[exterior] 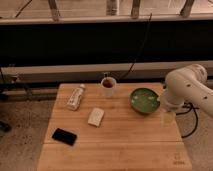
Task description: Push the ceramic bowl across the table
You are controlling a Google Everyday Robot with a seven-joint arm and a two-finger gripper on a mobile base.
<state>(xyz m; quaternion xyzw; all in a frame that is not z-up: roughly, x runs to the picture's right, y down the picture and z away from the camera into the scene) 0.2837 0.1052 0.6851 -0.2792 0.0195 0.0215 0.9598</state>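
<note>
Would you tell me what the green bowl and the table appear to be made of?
The green bowl looks like glazed ceramic: glossy, with pale speckles inside. The table seems to be light butcher-block wood, with visible plank seams. The gripper hangs beside the bowl, near the table's edge.

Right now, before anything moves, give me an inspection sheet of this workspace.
Surface: rectangular light wooden butcher-block table, plank seams visible.
Job's things: round glossy green ceramic bowl, upright, towards the table's far right.
Clutter: white mug with dark contents left of the bowl; pale plastic bottle lying on its side; cream rectangular block; flat black rectangular device near the left edge.
Grippers: pincer hangs from the white arm just right of the bowl; contact cannot be told.
Cables: black cable drops behind the mug; second cable loops by the floor at right.
Surroundings: speckled floor; dark wall panel.
</note>
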